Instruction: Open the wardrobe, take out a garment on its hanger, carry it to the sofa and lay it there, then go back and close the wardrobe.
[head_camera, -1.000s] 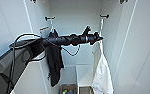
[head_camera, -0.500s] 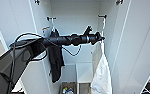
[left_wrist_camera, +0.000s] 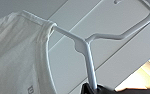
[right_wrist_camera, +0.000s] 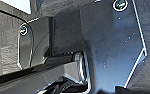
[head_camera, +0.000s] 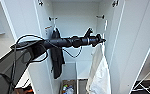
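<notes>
Inside open wardrobe (head_camera: 131, 37) — hanger (left_wrist_camera: 87, 47); garment (head_camera: 99, 72)

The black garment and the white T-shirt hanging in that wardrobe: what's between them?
In the head view, the robot's left arm crosses the gap between the black garment and the white T-shirt; behind it, bare wardrobe back wall.

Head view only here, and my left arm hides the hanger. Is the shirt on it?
Observer: Yes. In the left wrist view the shirt hangs by its collar over one arm of the hanger.
Operator: Where does the arm meet it?
Observer: The hanger's stem runs straight into the left gripper, well below the hook.
Operator: And the hook?
Observer: The hook is bare, with plain white panel behind it.
</notes>
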